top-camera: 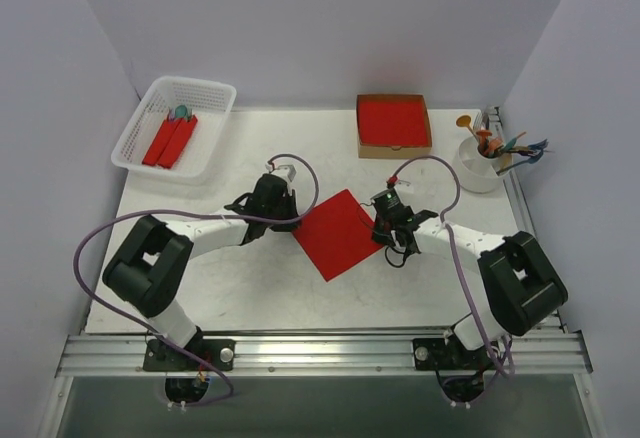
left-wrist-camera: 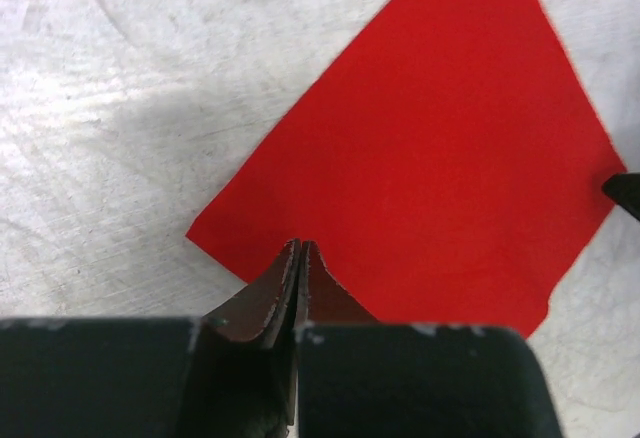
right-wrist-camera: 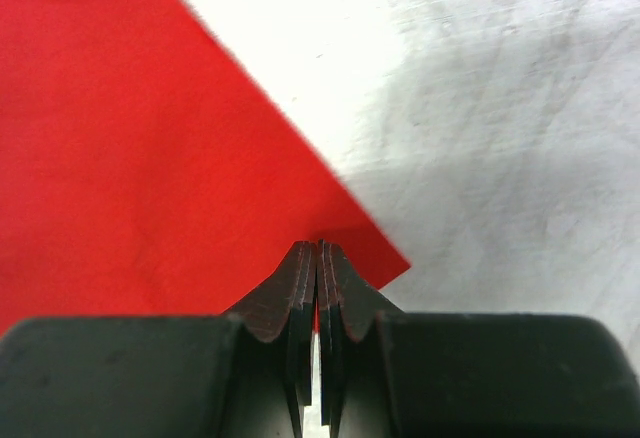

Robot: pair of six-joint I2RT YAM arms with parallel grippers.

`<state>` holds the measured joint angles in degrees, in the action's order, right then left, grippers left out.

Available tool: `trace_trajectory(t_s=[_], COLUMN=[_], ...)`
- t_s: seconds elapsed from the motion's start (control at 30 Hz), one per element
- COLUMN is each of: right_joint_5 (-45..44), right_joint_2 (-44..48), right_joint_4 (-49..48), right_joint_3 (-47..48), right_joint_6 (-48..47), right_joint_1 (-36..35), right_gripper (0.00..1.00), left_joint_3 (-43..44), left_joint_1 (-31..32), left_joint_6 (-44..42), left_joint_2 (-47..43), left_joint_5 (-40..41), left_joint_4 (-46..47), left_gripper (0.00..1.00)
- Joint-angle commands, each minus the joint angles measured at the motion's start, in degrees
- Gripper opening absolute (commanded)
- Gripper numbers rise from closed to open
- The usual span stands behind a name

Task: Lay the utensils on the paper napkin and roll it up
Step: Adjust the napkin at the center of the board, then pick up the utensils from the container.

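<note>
Left gripper [left-wrist-camera: 301, 250] and right gripper [right-wrist-camera: 316, 250] are both clamped shut over the white table [top-camera: 250, 293], each nipping one side of the paper napkin [top-camera: 338, 233]. It lies flat at mid-table between them. A white basket [top-camera: 133, 123] sits far left. The utensils [top-camera: 495, 143] stand in a cup [top-camera: 478, 170] far right.

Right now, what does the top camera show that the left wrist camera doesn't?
Only the top view: the white basket with red rolls, the cardboard box holding a red stack, the cup of utensils, the left arm and right arm. Only the left wrist view: the left gripper shut, up close at the edge of the paper napkin; whether it pinches the paper is unclear. Both: that napkin flat on the white table.
</note>
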<state>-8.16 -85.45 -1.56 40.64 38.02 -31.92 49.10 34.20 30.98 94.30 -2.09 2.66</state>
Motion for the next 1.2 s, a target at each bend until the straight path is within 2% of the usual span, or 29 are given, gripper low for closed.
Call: trace_trajectory(t_s=[0.0,0.07,0.13,0.27,0.53,0.73,0.8,0.83,0.87,0.93,0.97,1.0,1.07,1.17], right_joint_5=[-1.9,-1.5,-2.1,-2.4,-0.9,-0.4,-1.4,-1.9,-2.5,-4.7,-5.2,-5.5,-4.8,-4.7], right_joint_2=[-2.5,-4.2,-6.0,-7.8,-11.2,-6.2,-2.6,-1.4,-0.3,2.5,3.3,5.0,6.5,9.3], right_joint_4=[-1.2,-1.5,-1.4,-2.1,-3.1,-1.7,0.1,1.0,1.3,5.5,6.5,7.7,9.3,11.0], right_joint_3=[0.2,0.7,1.4,2.5,5.1,6.6,7.6,8.9,9.9,11.6,13.2,13.8,15.8,18.1], right_joint_6=[-1.0,-1.5,-2.2,-3.0,-4.5,-6.6,-7.3,-7.7,-8.0,-9.4,-10.0,-10.5,-11.3,-11.2], right_joint_1=[1.9,2.2,2.6,3.5,3.7,3.9,4.2,4.4,4.6,5.7,6.3,7.0,11.0,17.6], right_gripper=[0.0,0.0,0.0,0.0,0.0,0.0,0.09,0.13,0.21,0.24,0.25,0.25,0.25,0.27], left_joint_3=[2.4,2.2,2.2,0.9,-0.8,-2.0,0.6,2.3,3.8,8.3,9.1,9.9,10.8,10.1], left_joint_1=[0.2,0.3,1.0,3.3,3.4,3.5,3.5,3.5,3.6,3.6,3.5,3.6,3.6,3.5], left_joint_6=[2.2,3.4,6.6,8.9,11.4,10.6,9.8,9.2,8.4,7.0,6.4,5.4,4.2,2.2], left_joint_2=[1.8,2.9,3.3,2.1,0.9,-1.6,-2.5,-3.1,-3.3,-4.5,-5.2,-5.9,-8.4,-11.6], left_joint_5=[3.5,4.0,7.7,14.5,19.8,19.8,19.5,19.1,18.8,18.6,18.5,18.6,18.9,20.1], left_joint_4=[-2.3,-2.6,-6.4,-8.5,-12.1,-11.6,-13.3,-15.6,-17.1,-20.9,-21.5,-22.0,-22.4,-21.8], left_gripper=[0.02,0.02,0.02,0.02,0.02,0.02,0.02,0.07,0.13,0.2,0.32,0.36,0.41,0.42])
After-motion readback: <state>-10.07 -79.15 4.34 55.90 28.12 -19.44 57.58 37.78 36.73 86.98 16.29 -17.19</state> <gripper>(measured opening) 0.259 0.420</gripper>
